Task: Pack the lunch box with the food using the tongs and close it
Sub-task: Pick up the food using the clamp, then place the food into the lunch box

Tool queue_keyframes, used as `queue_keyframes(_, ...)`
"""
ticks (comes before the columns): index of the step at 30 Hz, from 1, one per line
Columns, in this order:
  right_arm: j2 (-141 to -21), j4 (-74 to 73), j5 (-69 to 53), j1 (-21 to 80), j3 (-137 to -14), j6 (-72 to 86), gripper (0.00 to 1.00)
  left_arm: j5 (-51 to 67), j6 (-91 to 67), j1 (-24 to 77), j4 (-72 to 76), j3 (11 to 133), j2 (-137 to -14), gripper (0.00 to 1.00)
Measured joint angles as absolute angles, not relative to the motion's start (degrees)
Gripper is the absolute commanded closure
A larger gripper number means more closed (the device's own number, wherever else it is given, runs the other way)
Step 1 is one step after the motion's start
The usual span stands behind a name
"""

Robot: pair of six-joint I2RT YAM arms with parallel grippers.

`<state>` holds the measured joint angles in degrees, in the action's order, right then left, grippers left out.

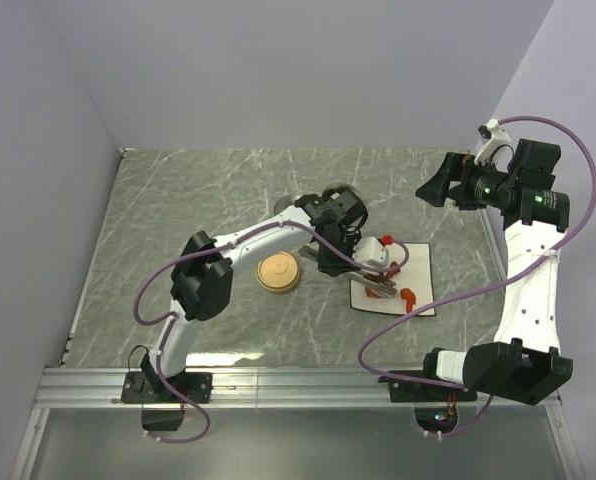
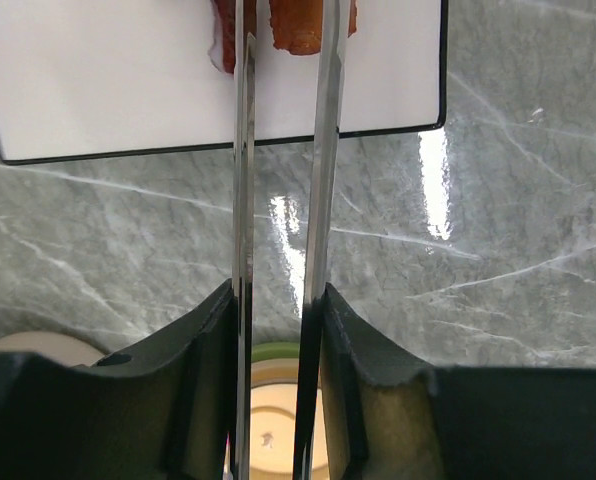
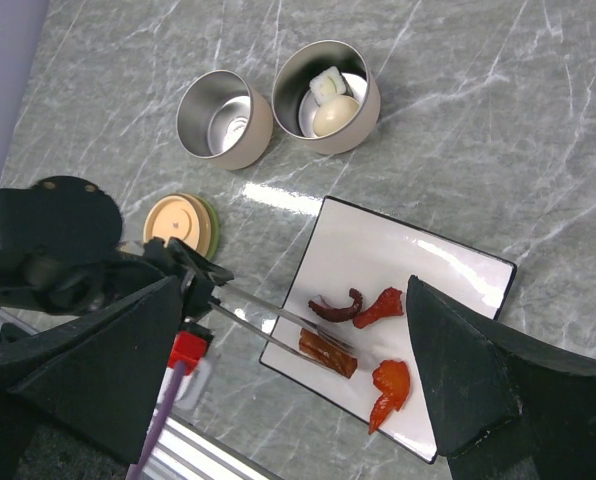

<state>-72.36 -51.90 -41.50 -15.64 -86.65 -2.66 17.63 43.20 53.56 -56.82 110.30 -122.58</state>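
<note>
My left gripper is shut on the silver tongs, whose two arms reach out over the white plate. The tong tips sit on either side of the brown sausage. Red curved bits and a dark red curl lie beside it on the plate. The lunch box stands as two round tins: one holds the white egg-like ball and a white-and-dark piece, the other has nothing in it. My right gripper hangs open high above the plate.
A tan round lid lies flat on the marble table, left of the plate and under my left wrist. The plate sits right of centre. Grey walls close the table at the back and sides.
</note>
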Motion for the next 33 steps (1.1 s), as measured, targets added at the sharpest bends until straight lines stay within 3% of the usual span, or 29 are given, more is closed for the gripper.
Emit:
queue_keyframes(18, -72.36, -51.9, -41.5, -15.64, -86.65, -2.66, 0.0, 17.76, 39.09, 50.37, -55.51, 111.5, -118.56, 0.65)
queue_keyframes(33, -72.36, -51.9, -41.67, -15.64, -86.65, -2.66, 0.0, 19.14, 34.41, 33.32, -54.85, 109.73, -107.24, 0.65)
